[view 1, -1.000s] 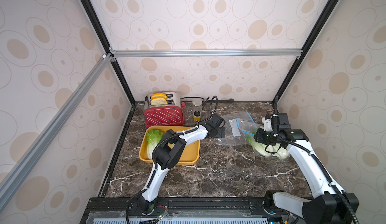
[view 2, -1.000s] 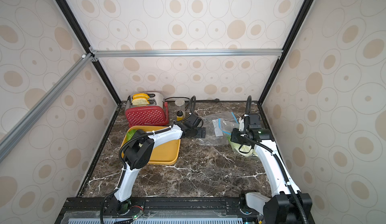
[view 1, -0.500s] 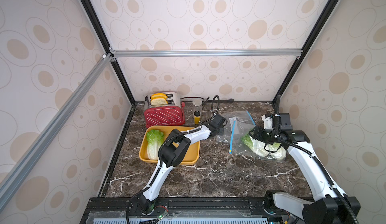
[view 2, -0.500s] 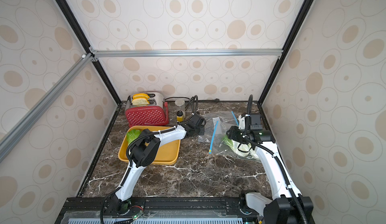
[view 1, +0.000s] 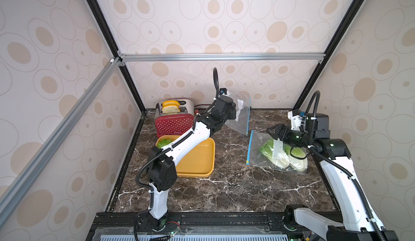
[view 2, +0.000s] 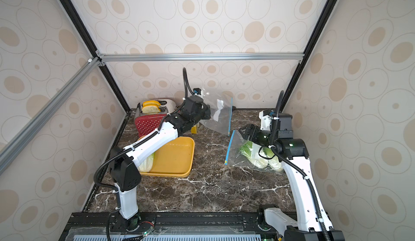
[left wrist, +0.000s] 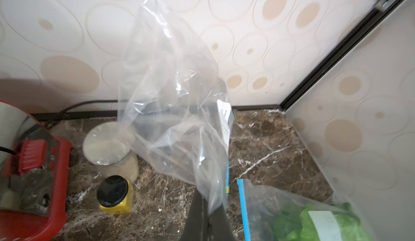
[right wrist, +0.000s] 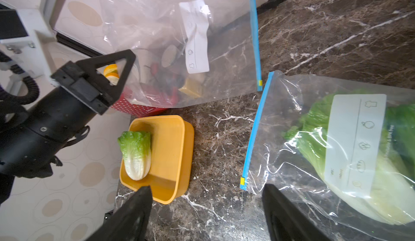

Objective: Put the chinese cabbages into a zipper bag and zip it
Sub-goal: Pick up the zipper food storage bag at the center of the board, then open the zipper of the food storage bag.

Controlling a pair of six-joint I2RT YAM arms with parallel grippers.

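Two chinese cabbages lie inside a clear zipper bag flat on the table at the right. Its blue zip strip faces the middle; whether it is zipped I cannot tell. My right gripper hovers open over that bag's far edge, holding nothing. A third cabbage lies in the yellow tray. My left gripper is shut on a second, empty zipper bag, held up at the back.
A red toaster with toast stands at the back left behind the tray. Beside it are a white-lidded jar and a small yellow jar. The walls close in at the back and on both sides.
The left gripper has shut on the empty bag and lifted it off the table. The right gripper has opened, leaving the cabbage in the bag lying on the table.
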